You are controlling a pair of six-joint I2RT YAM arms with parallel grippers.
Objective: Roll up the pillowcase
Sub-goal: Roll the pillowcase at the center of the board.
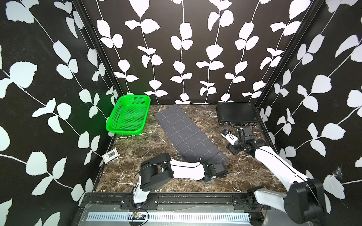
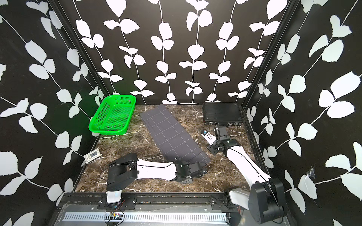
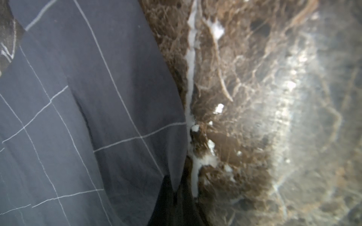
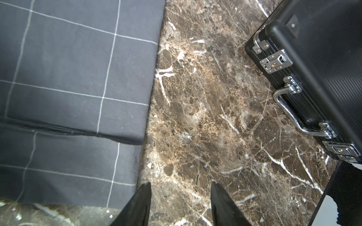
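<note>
The pillowcase [image 1: 188,133] [image 2: 172,135], dark grey with thin white grid lines, lies folded in a long strip running diagonally across the marble table [image 1: 137,156]. Its near end reaches the left arm's wrist [image 1: 214,169]. In the left wrist view my left gripper [image 3: 176,192] is shut, with a point of the pillowcase's [image 3: 88,117] edge pinched between its dark fingers. My right gripper [image 4: 181,188] stands open over bare marble, just beside the pillowcase's [image 4: 68,78] side edge, with nothing between its fingers [image 4: 144,197].
A green perforated basket [image 1: 128,117] stands at the back left. A rigid black case [image 1: 236,113] with metal latches [image 4: 276,60] lies at the back right, close to the right arm. A small white device [image 1: 110,156] sits by the left wall.
</note>
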